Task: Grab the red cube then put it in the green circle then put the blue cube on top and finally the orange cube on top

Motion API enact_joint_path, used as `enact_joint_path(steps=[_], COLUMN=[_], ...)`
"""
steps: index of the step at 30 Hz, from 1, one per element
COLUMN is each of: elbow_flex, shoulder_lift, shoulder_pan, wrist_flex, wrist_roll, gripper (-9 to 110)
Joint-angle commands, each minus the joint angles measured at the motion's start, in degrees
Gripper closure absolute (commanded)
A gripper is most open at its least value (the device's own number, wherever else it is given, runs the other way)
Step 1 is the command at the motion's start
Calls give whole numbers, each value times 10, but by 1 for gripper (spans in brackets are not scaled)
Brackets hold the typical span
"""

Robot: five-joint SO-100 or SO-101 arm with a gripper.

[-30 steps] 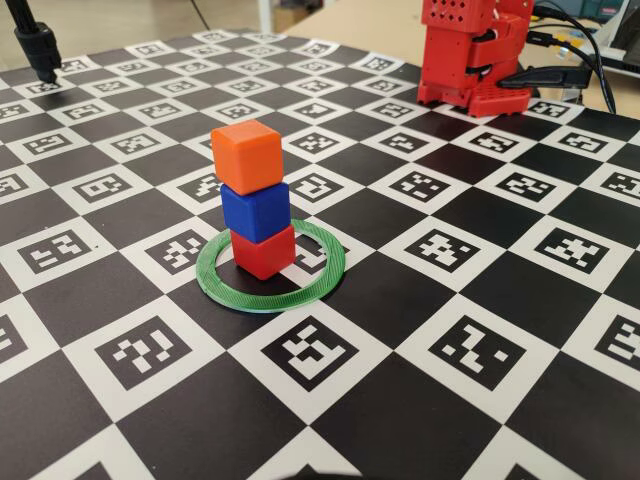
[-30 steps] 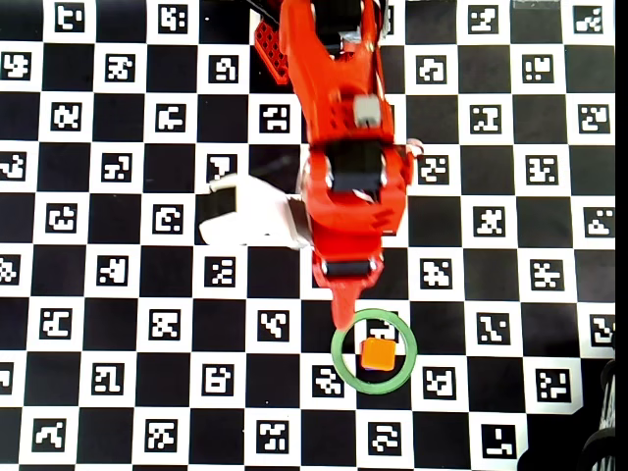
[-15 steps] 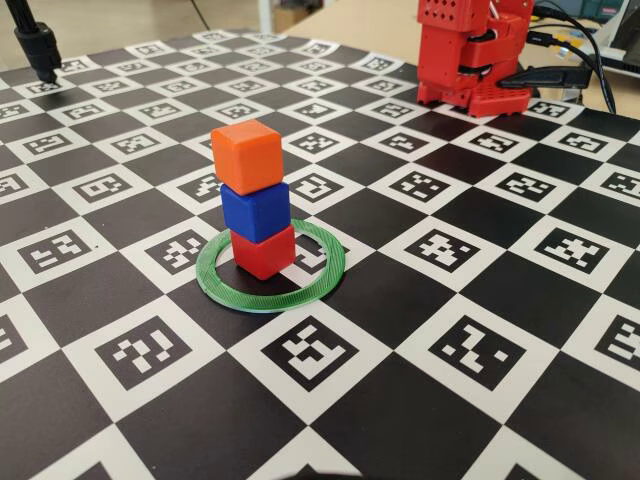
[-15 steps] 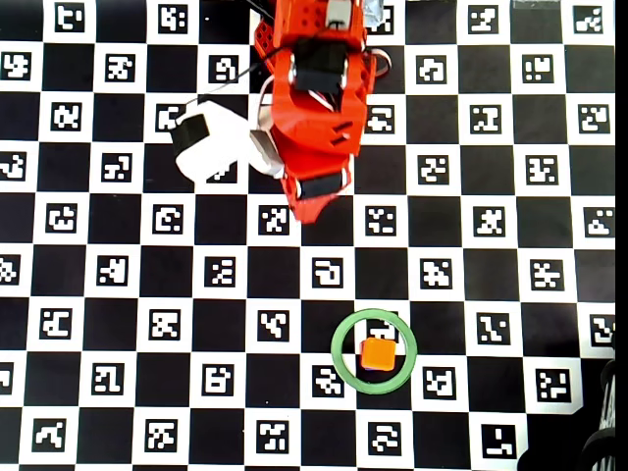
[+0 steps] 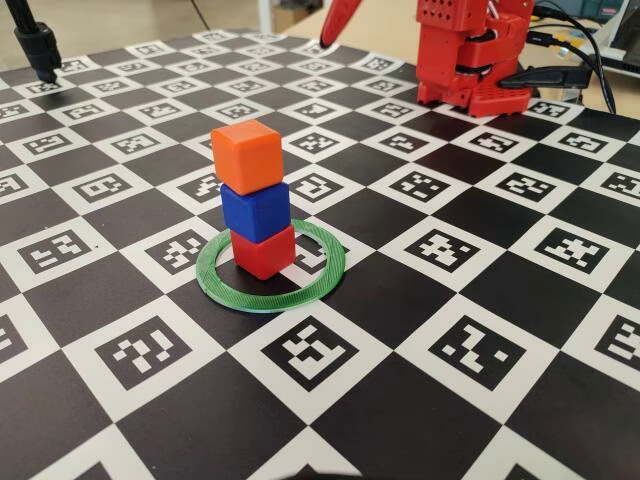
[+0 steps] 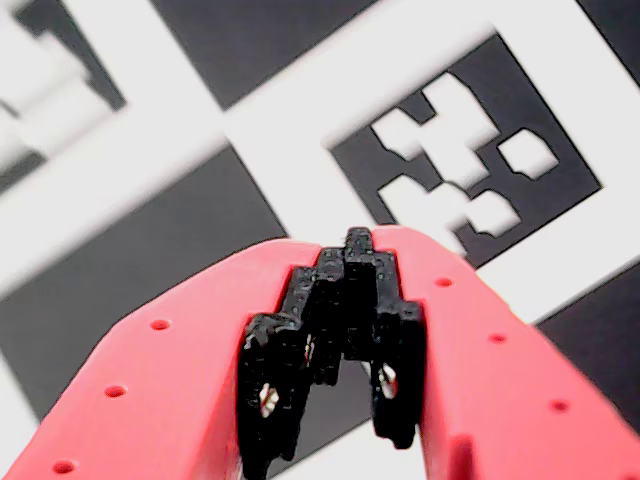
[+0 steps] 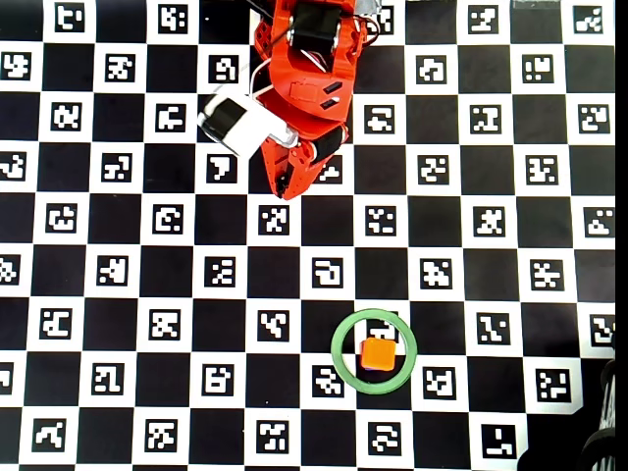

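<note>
In the fixed view three cubes stand as a stack inside the green circle [image 5: 324, 276]: the red cube [image 5: 265, 252] at the bottom, the blue cube [image 5: 256, 211] on it, the orange cube [image 5: 247, 155] on top. From overhead only the orange cube [image 7: 379, 353] shows, within the green circle [image 7: 337, 351]; the red and blue cubes are hidden beneath it. My gripper [image 7: 285, 190] hangs far from the stack, close to the arm's base, and its tip [image 5: 327, 38] shows at the top of the fixed view. In the wrist view the gripper [image 6: 353, 242] is shut, nothing between its fingers.
The table is a black-and-white checkerboard of printed markers. The red arm base [image 5: 470, 60] stands at the back right, with cables [image 5: 575, 45] beside it. A black stand [image 5: 36, 45] rises at the back left. A white wrist camera [image 7: 235, 123] juts from the arm.
The arm has drawn back from the stack toward its base and swung slightly left in the overhead view. The stack has not moved.
</note>
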State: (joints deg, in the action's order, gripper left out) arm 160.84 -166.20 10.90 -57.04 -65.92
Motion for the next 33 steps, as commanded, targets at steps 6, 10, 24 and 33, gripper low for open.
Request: enact_joint_path(steps=[6,10,24,33], elbow_flex=[132,170,214,214], shoulder_lift=[-86,-108,-226,-263], shoulder_pan=[-12,-40,-113,-119], wrist_flex=[75,48,-180,-207], wrist_roll=[-116,-129,-150,-203], gripper=[107,108,108,107])
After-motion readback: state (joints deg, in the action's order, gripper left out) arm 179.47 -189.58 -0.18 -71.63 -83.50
